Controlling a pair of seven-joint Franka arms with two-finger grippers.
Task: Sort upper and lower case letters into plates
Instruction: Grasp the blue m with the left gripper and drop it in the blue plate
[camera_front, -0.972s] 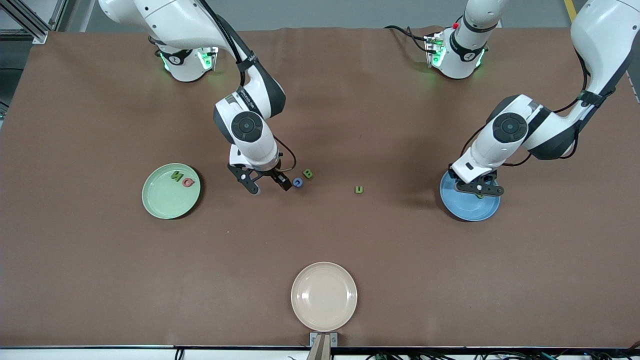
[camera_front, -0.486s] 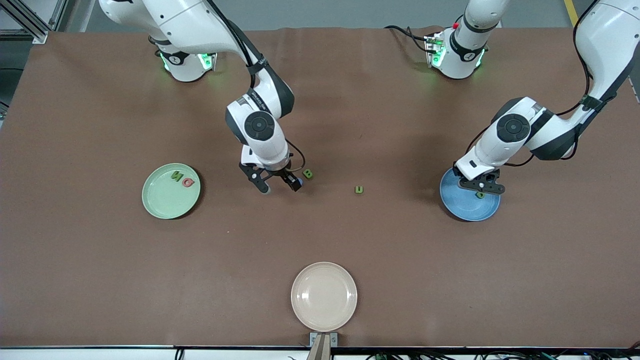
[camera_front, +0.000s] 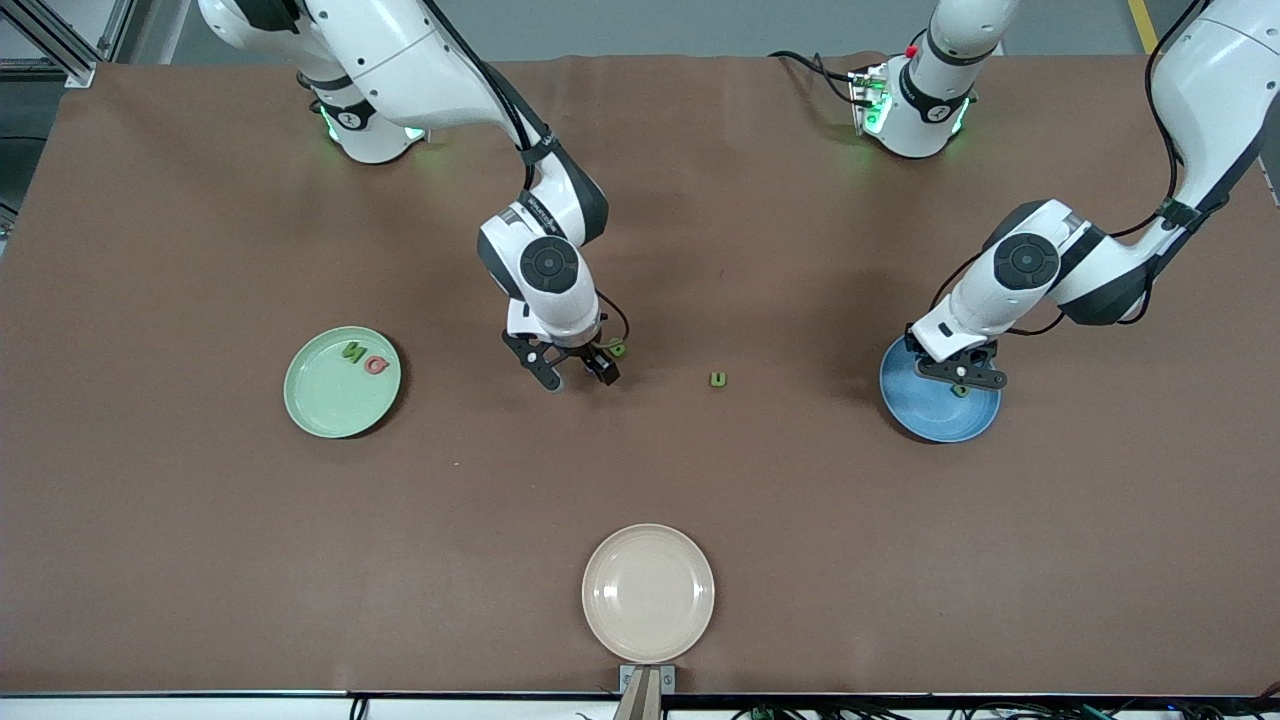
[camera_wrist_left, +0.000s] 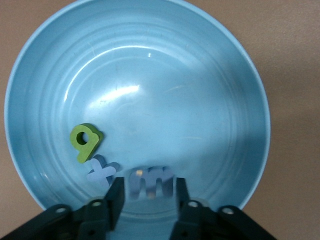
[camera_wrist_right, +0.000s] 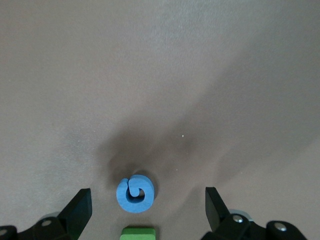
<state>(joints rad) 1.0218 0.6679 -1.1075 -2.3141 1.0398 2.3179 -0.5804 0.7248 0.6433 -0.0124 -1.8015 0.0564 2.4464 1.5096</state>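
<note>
The left end effector hung part-open over the blue plate; the right end effector gaped over a blue letter.

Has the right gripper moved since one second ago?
Yes. The right gripper has moved toward the left arm's end, closer to the green letter u.

Worktop covered in matt brown sheet, faintly grained, no shine. Blue plate smooth and glossy, plastic-looking, with fine rings and soft glints. Green plate and beige plate similarly smooth, with a duller sheen. Green letter thick, matt, foam-like; pale blue letters flat and matt. Blue letter on the sheet matt, soft-edged. Arm shells glossy white plastic with dark joints. Black fingers matt, hard plastic by the look.
</note>
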